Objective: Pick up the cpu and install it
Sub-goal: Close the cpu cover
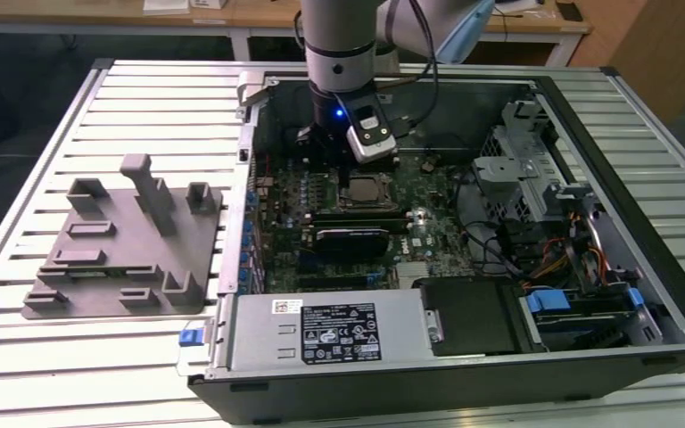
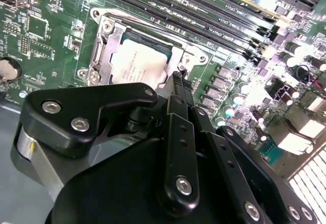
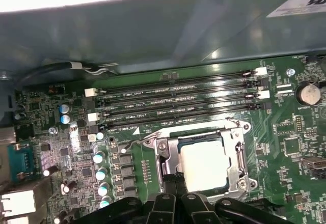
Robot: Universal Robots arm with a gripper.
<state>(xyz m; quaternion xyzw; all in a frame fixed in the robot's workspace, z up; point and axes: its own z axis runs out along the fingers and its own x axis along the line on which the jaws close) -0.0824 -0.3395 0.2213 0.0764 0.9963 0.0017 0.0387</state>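
Silver-topped cpu [image 3: 204,165] found already seated in metal socket frame [image 3: 237,147] on motherboard [image 3: 285,127]; placement judged done, latching unconfirmed. Tool [image 2: 178,79] hung just above socket edge, closed, nothing gripped. Exterior view: grey holder tray [image 1: 122,259] on table [image 1: 33,178] at case's 9 o'clock, power supply [image 1: 307,330] at socket's 6 o'clock. No obstruction noted.

Silver-white cpu [image 3: 204,165], green motherboard [image 3: 277,155], black tool [image 2: 178,81], grey holder tray [image 1: 104,259]

I see my grey arm [image 1: 340,36] with a blue light [image 1: 340,113], black cable [image 1: 420,80] trailing, and black gripper [image 2: 179,79] links studded with silver screws [image 2: 183,185].
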